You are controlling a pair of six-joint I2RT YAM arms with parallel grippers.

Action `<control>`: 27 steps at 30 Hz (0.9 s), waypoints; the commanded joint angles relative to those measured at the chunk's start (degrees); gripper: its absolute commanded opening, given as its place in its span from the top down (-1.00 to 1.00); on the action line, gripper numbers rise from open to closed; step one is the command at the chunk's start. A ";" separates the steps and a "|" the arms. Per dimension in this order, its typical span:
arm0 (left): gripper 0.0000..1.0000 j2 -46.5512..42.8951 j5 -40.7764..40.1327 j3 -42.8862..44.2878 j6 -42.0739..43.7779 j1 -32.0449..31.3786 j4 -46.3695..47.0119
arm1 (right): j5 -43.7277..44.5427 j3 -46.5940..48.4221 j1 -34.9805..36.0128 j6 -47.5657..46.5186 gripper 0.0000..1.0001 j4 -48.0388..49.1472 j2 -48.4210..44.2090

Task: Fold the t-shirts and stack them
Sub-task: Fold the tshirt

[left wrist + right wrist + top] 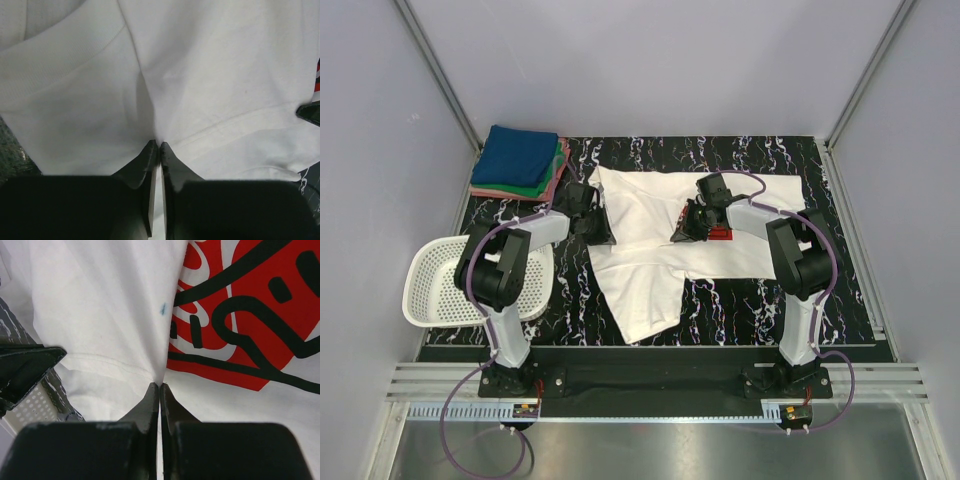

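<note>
Two grippers pinching the white t-shirt [642, 265].
The left gripper [159, 146] and right gripper [159, 385] each clamp a cloth fold; the red print [240, 315] lies beside the latter.

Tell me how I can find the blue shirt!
Look at the black speckled table, far left corner, beyond the white basket. A small pile of folded shirts sits there. The blue shirt is the top one; the green shirt and pink shirt peek out underneath it.
</note>
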 commanded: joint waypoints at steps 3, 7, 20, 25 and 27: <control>1.00 -3.09 1.67 2.08 -0.25 0.08 -0.53 | -0.45 3.59 0.61 -0.51 1.00 -2.13 -3.34; 1.00 -4.15 1.67 3.22 -1.04 0.08 -2.28 | 0.78 5.18 0.52 -1.83 1.00 -4.15 -4.57; 1.00 -8.63 -0.97 1.38 -4.21 -0.88 -6.42 | 1.57 3.96 0.61 -3.07 1.00 -5.30 -5.19; 1.00 -8.63 -0.70 -0.99 -5.35 -2.02 -5.28 | 2.01 2.72 0.52 -2.89 1.00 -4.95 -5.89; 1.00 -8.37 -1.14 -0.91 -5.35 -2.55 -5.71 | 2.01 2.64 0.52 -2.80 1.00 -4.95 -5.80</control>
